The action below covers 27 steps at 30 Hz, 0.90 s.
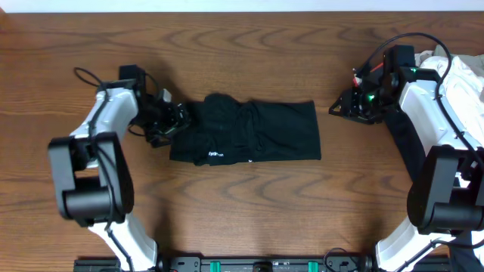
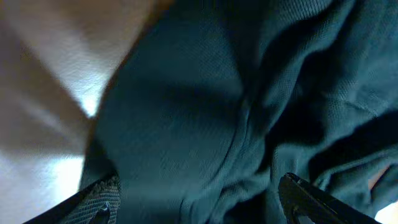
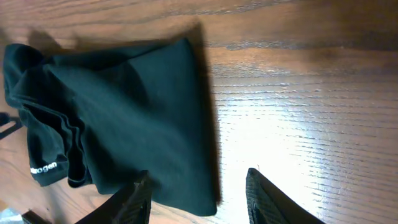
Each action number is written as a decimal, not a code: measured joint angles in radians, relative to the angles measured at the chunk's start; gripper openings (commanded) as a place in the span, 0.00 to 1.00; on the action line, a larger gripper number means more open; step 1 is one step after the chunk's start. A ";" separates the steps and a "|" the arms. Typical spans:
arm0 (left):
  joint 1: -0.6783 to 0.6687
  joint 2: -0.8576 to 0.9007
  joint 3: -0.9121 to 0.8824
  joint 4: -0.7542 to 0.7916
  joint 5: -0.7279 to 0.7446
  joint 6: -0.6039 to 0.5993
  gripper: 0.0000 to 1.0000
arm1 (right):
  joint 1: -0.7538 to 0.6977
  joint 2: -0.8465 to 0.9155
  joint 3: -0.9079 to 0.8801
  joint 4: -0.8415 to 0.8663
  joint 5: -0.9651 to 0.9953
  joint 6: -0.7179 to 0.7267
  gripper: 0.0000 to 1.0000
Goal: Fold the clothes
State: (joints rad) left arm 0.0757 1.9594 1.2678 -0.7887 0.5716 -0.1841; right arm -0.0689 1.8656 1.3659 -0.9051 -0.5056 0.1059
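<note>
A black T-shirt lies folded into a wide rectangle at the middle of the wooden table, with small white lettering near its front edge. My left gripper is at the shirt's left end. In the left wrist view the dark fabric fills most of the frame and the left gripper is open, its fingers wide apart on either side of a bunched fold. My right gripper hovers just off the shirt's right edge. The right gripper is open and holds nothing, with bare wood below it.
A heap of white cloth lies at the table's right edge behind the right arm. Dark cloth shows under that arm. Bare wood table runs in front of the shirt, with both arm bases at the near edge.
</note>
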 measured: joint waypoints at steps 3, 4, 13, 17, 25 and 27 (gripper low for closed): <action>-0.030 0.030 0.002 0.020 0.011 0.000 0.83 | 0.000 0.000 0.000 -0.001 -0.001 -0.009 0.47; -0.037 0.030 0.002 0.025 0.011 0.000 0.82 | 0.000 0.000 0.000 0.000 -0.002 -0.011 0.47; -0.078 0.063 0.010 0.084 0.036 -0.008 0.37 | 0.000 0.000 0.000 -0.004 -0.003 -0.012 0.45; -0.080 0.074 0.010 0.077 0.033 -0.003 0.18 | 0.000 0.000 0.000 -0.004 -0.003 -0.012 0.46; -0.075 0.063 0.069 -0.160 0.018 0.052 0.12 | 0.000 0.000 0.000 -0.008 -0.003 -0.013 0.45; -0.069 0.032 0.126 -0.238 -0.009 0.075 0.12 | 0.000 0.000 0.000 -0.010 -0.003 -0.013 0.45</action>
State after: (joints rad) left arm 0.0067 1.9919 1.3941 -1.0271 0.5629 -0.1089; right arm -0.0689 1.8656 1.3659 -0.9150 -0.5087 0.0933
